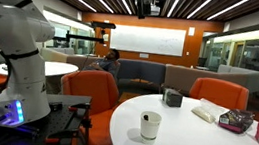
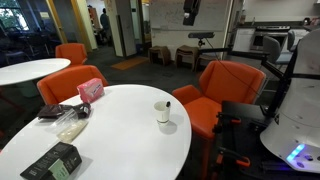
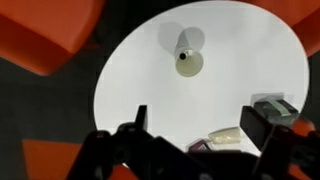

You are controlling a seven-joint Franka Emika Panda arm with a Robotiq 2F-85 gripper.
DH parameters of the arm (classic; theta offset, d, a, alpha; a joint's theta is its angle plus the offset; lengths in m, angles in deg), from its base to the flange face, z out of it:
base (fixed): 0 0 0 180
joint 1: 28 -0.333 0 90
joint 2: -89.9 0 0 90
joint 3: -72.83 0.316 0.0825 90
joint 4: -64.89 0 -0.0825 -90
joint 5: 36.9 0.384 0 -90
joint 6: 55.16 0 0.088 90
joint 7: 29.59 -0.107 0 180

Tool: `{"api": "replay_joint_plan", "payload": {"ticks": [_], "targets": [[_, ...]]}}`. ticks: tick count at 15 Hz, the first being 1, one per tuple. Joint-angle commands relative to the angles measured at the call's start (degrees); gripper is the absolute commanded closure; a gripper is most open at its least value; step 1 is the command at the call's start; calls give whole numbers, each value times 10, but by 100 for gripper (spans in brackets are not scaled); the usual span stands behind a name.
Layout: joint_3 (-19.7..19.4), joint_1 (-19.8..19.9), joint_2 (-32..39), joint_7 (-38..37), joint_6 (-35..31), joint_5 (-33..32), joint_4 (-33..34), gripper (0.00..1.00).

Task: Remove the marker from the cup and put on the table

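Note:
The cream-white cup (image 1: 150, 127) stands on the large round white table (image 1: 196, 144) near its edge, also in the exterior view (image 2: 163, 114) and the wrist view (image 3: 189, 65). The dark marker (image 2: 167, 105) stands inside the cup with its tip poking above the rim; it shows as a dark spot in the wrist view (image 3: 183, 54). My gripper (image 3: 197, 125) is open and empty, high above the table (image 3: 240, 50), well apart from the cup. The gripper itself cannot be made out in the exterior views.
On the table lie a small dark boxy container (image 1: 173, 97), a clear bag (image 1: 205, 112), a dark packet (image 1: 235, 120) and a pink box (image 2: 90, 90). Orange chairs (image 1: 89, 93) (image 2: 226, 85) ring the table. A smaller round white table (image 2: 25, 70) stands farther back.

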Motion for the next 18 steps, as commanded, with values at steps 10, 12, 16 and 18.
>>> {"api": "replay_joint_plan", "payload": {"ticks": [10,12,16,18], "targets": [[71,-40,193,60,-212,-61,-99,0],[80,-41,229,70,-248,-82,-100,0],[92,-41,293,82,-294,-117,-94,0],[93,-40,303,96,-281,-100,-91,0]]}}
